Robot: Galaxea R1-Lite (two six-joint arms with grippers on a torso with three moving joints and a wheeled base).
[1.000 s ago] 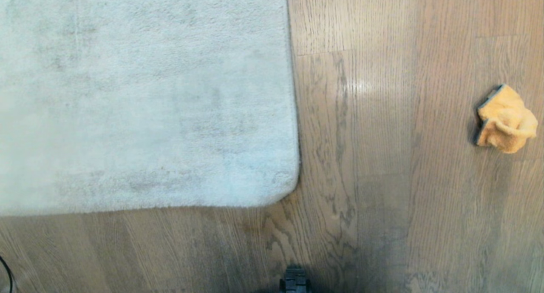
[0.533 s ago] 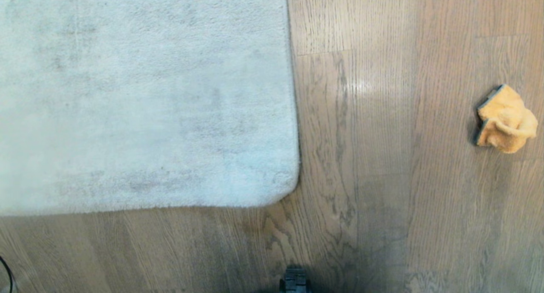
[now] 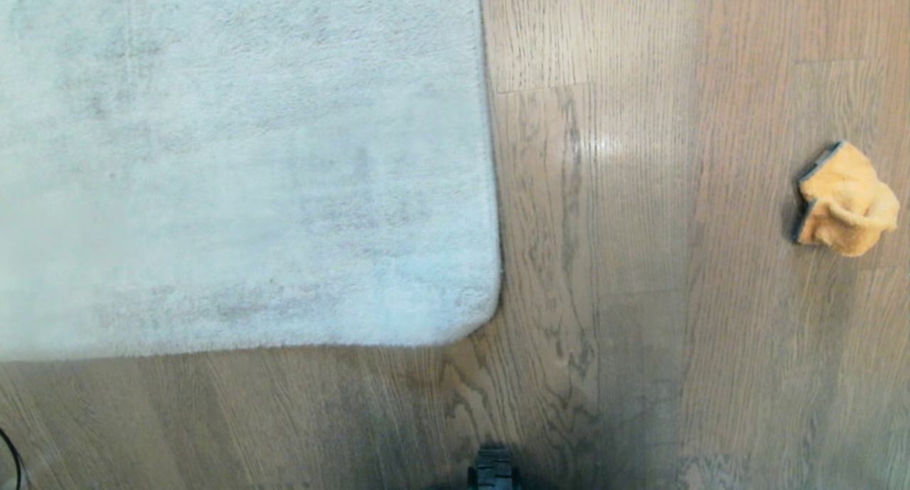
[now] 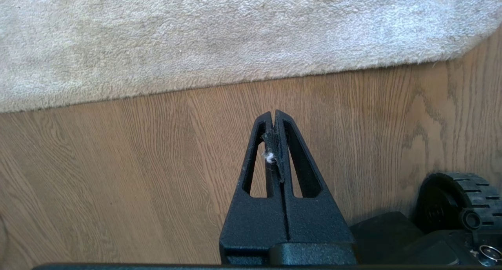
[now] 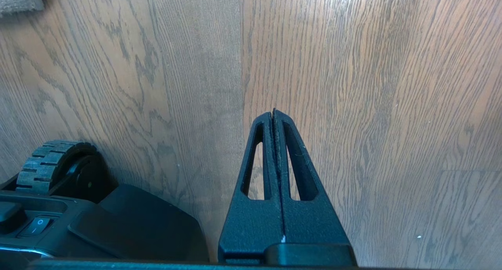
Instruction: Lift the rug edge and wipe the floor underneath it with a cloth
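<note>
- The rug edge lies flat on the floor; the pale grey rug fills the far left of the head view, its rounded corner toward the near right.
- The cloth, orange-yellow and bunched up, sits on bare planks at the far right, well apart from the rug.
- The left gripper hangs above the floor just short of the rug's near border, its fingers pressed together on nothing but a speck of white lint.
- The right gripper hangs over bare planks, fingers likewise pressed together and empty.
- A ribbed black wheel of the base shows beside each gripper.
</note>
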